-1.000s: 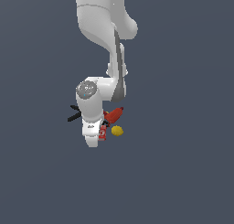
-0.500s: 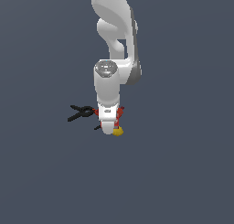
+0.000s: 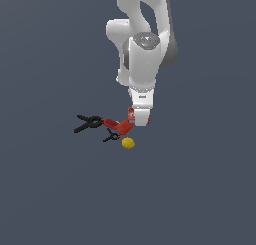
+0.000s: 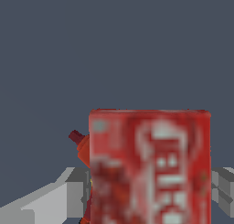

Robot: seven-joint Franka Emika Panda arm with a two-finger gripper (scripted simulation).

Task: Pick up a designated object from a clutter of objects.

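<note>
The red box (image 4: 150, 167) fills the wrist view close up, its white label blurred, with grey gripper fingers (image 4: 68, 195) pressed against both its sides, so the gripper (image 3: 140, 120) is clamped on it. In the exterior view the box is mostly hidden behind the gripper, above the grey desk (image 3: 50, 189). The red drill-like tool (image 3: 117, 124) lies beside it, the black clamp (image 3: 88, 123) further to the exterior view's left, a small black piece (image 3: 111, 136) and the yellow lemon (image 3: 128, 143) just below
</note>
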